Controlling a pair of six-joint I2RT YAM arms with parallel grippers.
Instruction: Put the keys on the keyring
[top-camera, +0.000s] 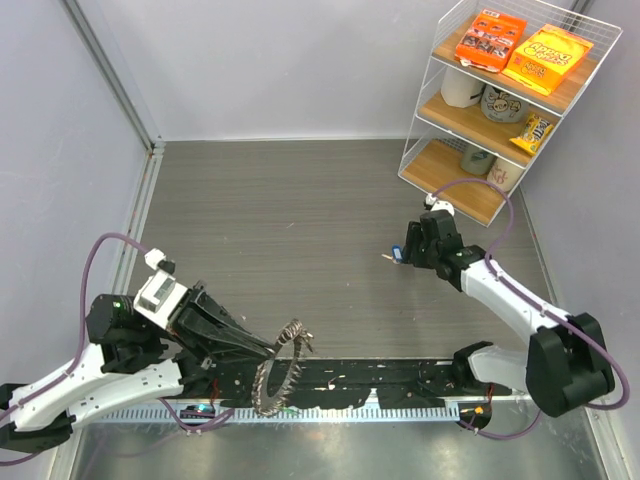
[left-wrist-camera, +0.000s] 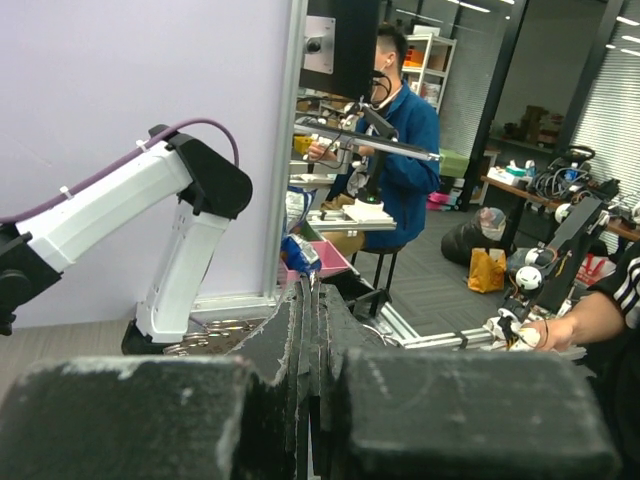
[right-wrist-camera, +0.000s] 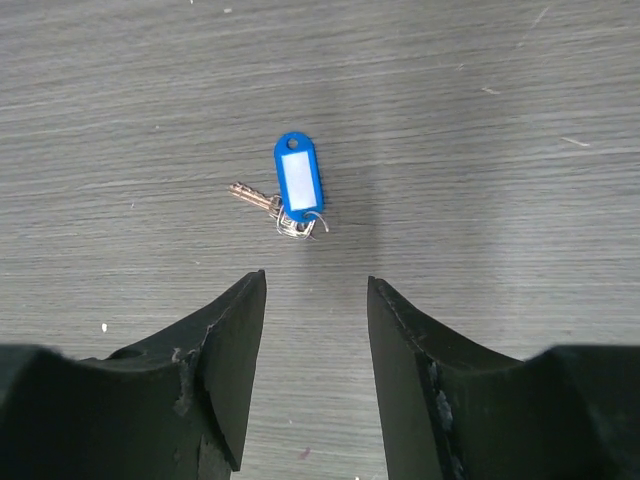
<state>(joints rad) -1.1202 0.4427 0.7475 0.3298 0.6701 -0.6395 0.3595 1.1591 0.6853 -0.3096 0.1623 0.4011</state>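
My left gripper (top-camera: 270, 351) is shut on the keyring (top-camera: 279, 372), a bristly disc of small silvery keys held upright on edge above the table's near edge. In the left wrist view the fingertips (left-wrist-camera: 345, 315) are pressed together on the thin ring edge (left-wrist-camera: 312, 300), with a blue packet in the background well beyond them. A key with a blue tag (top-camera: 397, 254) lies flat on the grey table. My right gripper (top-camera: 408, 252) hovers over it, open and empty. In the right wrist view the tag (right-wrist-camera: 299, 185) and its small key (right-wrist-camera: 252, 196) lie just ahead of the gripper (right-wrist-camera: 315, 290).
A white wire shelf rack (top-camera: 420, 140) with snack boxes and mugs stands at the back right. A black strip (top-camera: 400, 375) with small scattered metal pieces runs along the near edge. A wall with a metal rail (top-camera: 140, 200) bounds the left side.
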